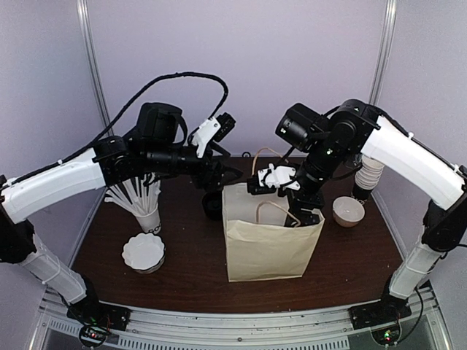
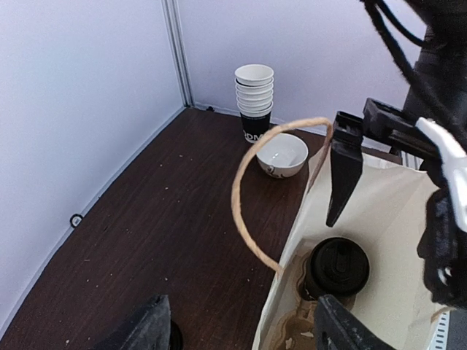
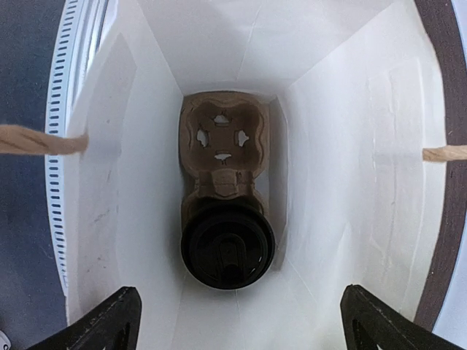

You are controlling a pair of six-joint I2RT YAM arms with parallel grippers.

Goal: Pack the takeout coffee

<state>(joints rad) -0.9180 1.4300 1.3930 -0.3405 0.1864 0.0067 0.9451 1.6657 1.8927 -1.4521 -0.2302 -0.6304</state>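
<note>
The takeout coffee (image 3: pixel 228 250) stands lid-up at the bottom of the paper bag (image 1: pixel 266 251), seated in a cardboard carrier (image 3: pixel 219 135). The right gripper (image 3: pixel 238 315) hangs over the bag's mouth, jaws spread wide and empty. The left gripper (image 2: pixel 241 329) is spread too, at the bag's rim near a handle (image 2: pixel 244 197), seemingly holding nothing.

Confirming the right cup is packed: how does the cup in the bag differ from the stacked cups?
The takeout coffee has a black lid; the stack of cups is lidless, white insides showing. The coffee sits alone in a cardboard carrier inside the paper bag; the stack, several nested, stands on the table. Both are upright.
</note>
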